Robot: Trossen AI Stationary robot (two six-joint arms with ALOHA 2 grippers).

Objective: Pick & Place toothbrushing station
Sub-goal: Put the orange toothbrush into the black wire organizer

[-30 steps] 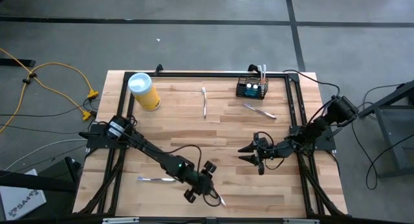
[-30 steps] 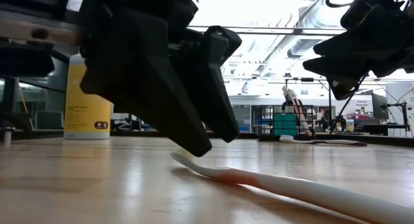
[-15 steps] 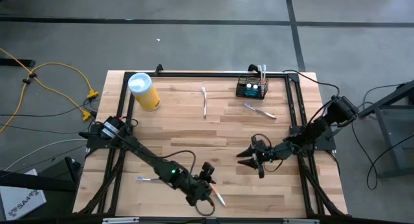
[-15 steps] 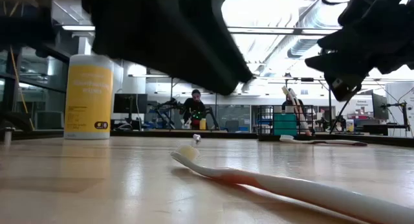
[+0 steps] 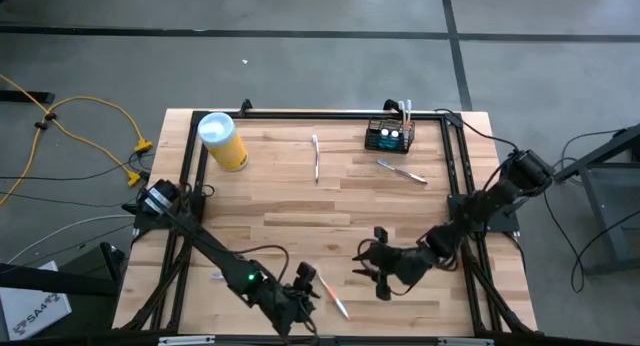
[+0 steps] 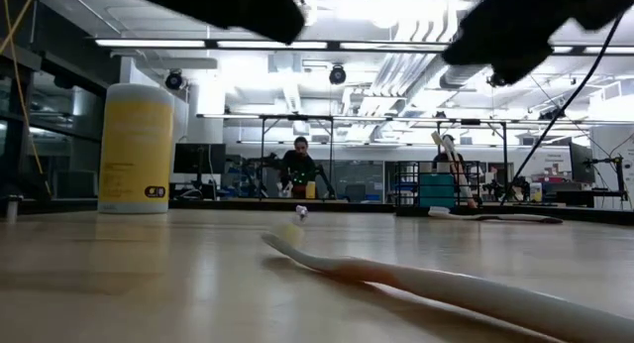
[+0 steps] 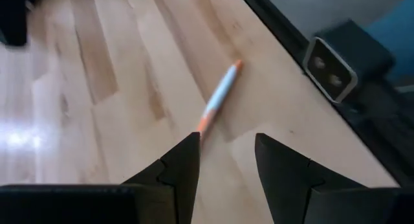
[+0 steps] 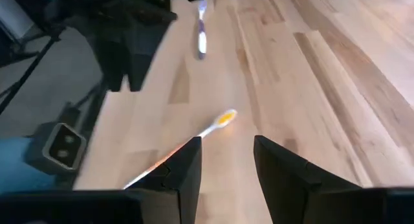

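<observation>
We look down on a grey concrete floor with a wooden tabletop point(image 5: 300, 201) framed by black rails. At table height we see a workshop behind it, where a person point(image 6: 299, 168) stands far off.

The left arm reaches along the near edge, and its gripper point(image 5: 305, 298) hangs over the near middle of the tabletop with its jaws apart and empty. Through its wrist camera we see an orange-and-white toothbrush point(image 7: 218, 98) lying flat just ahead of the jaws. The right arm stretches in from the right side, and its gripper point(image 5: 365, 269) sits above the wood a little right of the left one, jaws also apart and holding nothing.

A yellow canister point(image 5: 222, 140) with a white lid stands near the far left corner. The black mesh basket point(image 5: 389, 136) stands upright at the far edge, right of centre, with items poking up from it, well apart from both grippers.

Three more toothbrushes lie flat: one point(image 5: 316, 157) near the far middle, one point(image 5: 401, 171) just in front of the basket, and one point(image 5: 218, 277) near the left arm, largely hidden by it.
</observation>
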